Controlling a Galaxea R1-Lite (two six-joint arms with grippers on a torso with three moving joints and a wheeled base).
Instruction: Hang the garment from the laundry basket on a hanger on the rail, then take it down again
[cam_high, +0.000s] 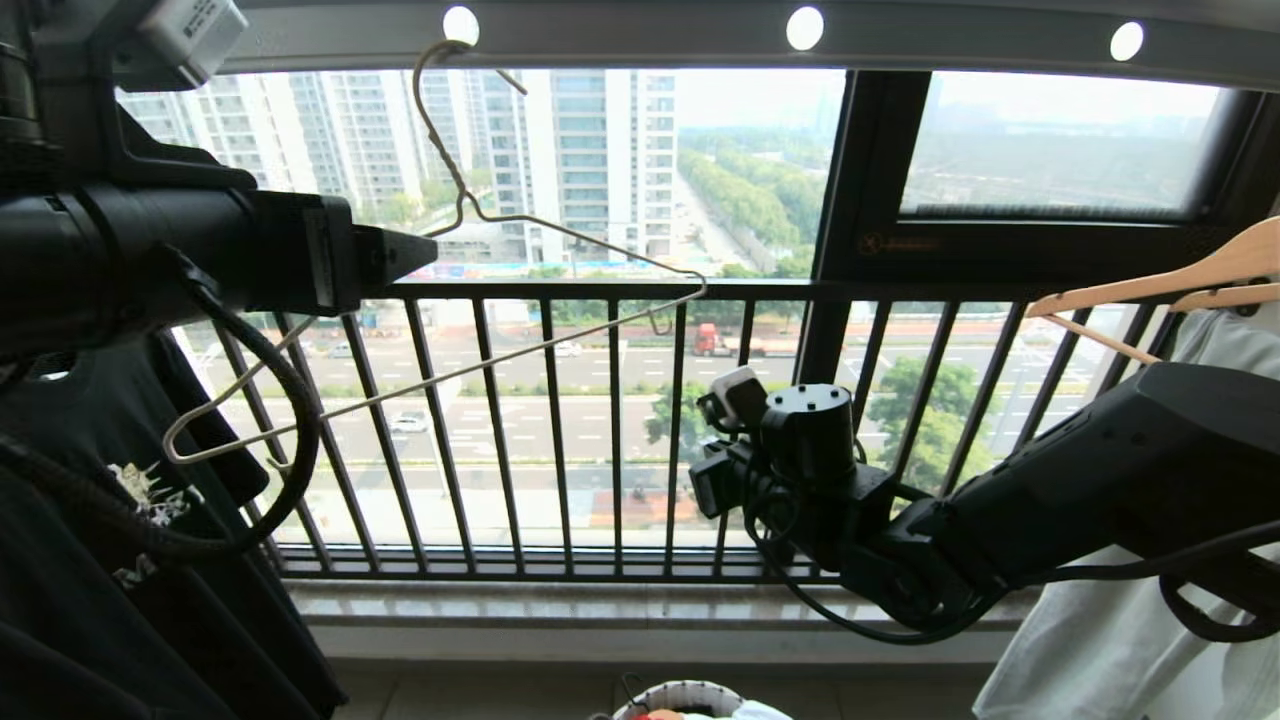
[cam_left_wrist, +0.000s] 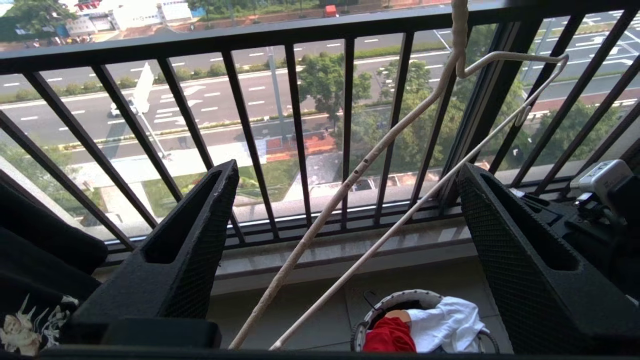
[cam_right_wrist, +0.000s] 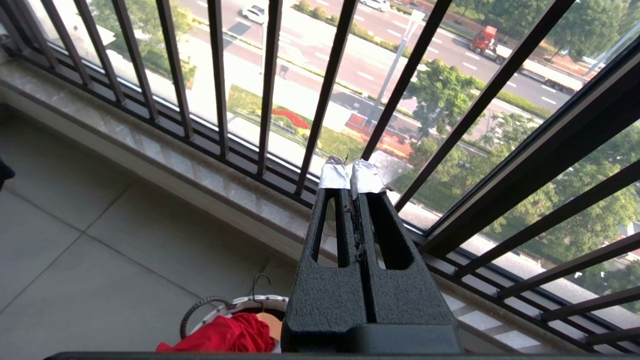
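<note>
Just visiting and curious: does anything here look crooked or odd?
Yes. The thin cream-white wire hanger hangs bare and steeply tilted from the perforated grey metal rail, one end drooping low, unlike the level wooden hanger.

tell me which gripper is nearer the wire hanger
Left. The left gripper has its jaws open around the hanger wires, just beside it below the rail. The right gripper, jaws shut, sits lower and off to the right by the railing.

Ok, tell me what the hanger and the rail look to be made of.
Hanger: thin wire, seemingly metal under a matte cream coating; it is bent into shape, twisted at the neck, with dark chips in the left wrist view. Rail: flat grey metal, apparently painted or anodised, with punched round holes.
</note>
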